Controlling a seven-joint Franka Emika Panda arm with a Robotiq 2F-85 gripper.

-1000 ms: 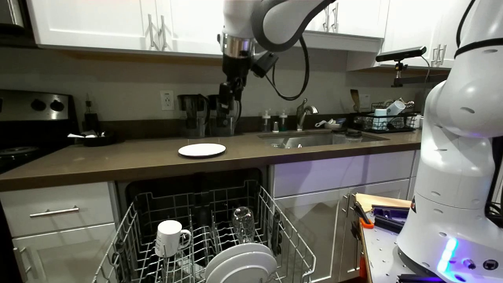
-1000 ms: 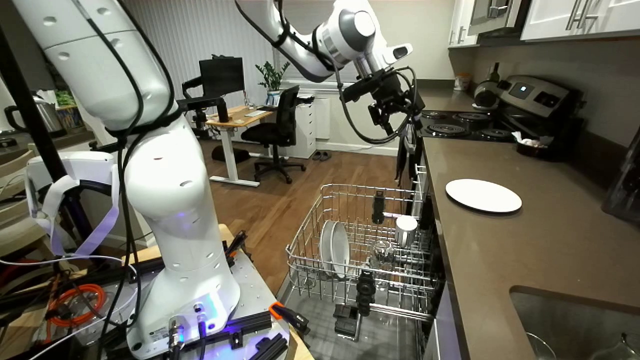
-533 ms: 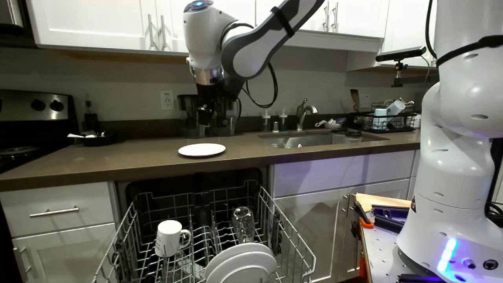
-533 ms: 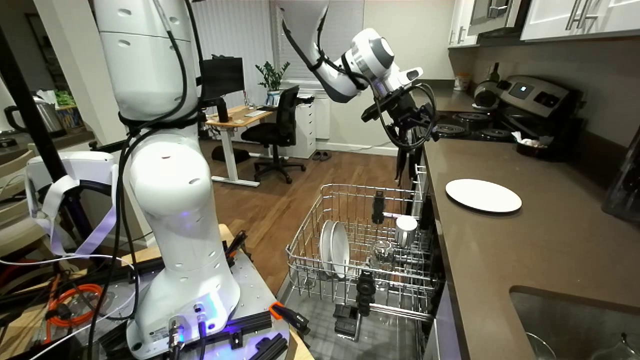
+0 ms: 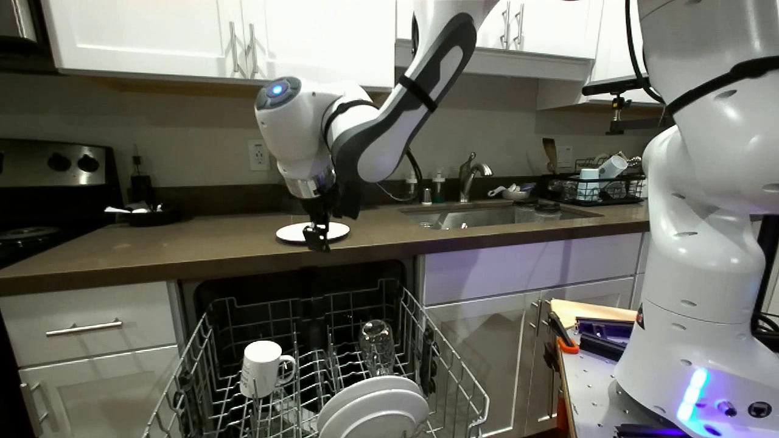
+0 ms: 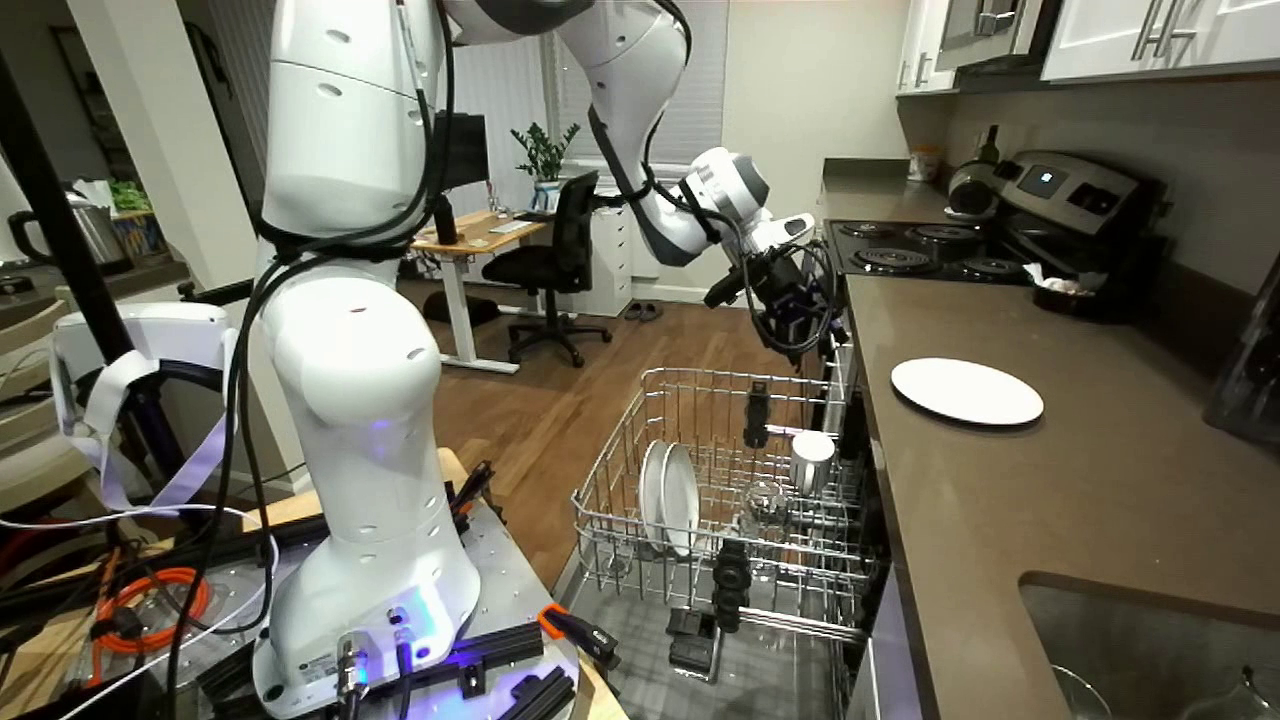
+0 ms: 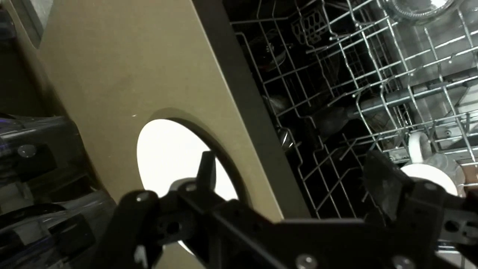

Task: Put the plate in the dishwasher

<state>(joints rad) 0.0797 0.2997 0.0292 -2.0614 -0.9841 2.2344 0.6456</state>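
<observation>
Nothing held yet, and a tricky pick-up ahead

The glossy white round plate (image 6: 966, 392) lies flat on the smooth brown countertop (image 6: 1050, 500), higher than, and to the cabinet side of, the pale grey wire rack (image 6: 700, 372) of the dark-lined dishwasher (image 5: 353, 277). Above that side of the rack hangs the black two-fingered gripper (image 7: 292, 166), fingers spread wide, nothing between them. I'd worry most about the rim: a finger landing on top instead of slipping under could tip the plate or skid it farther from the rack. Too low an approach might knock the countertop's edge. Later, a loose hold could swing the plate against what stands in the rack: a white handled mug (image 5: 258, 368), a clear glass vessel (image 5: 376, 348), two white plates (image 5: 377, 420) on edge
</observation>
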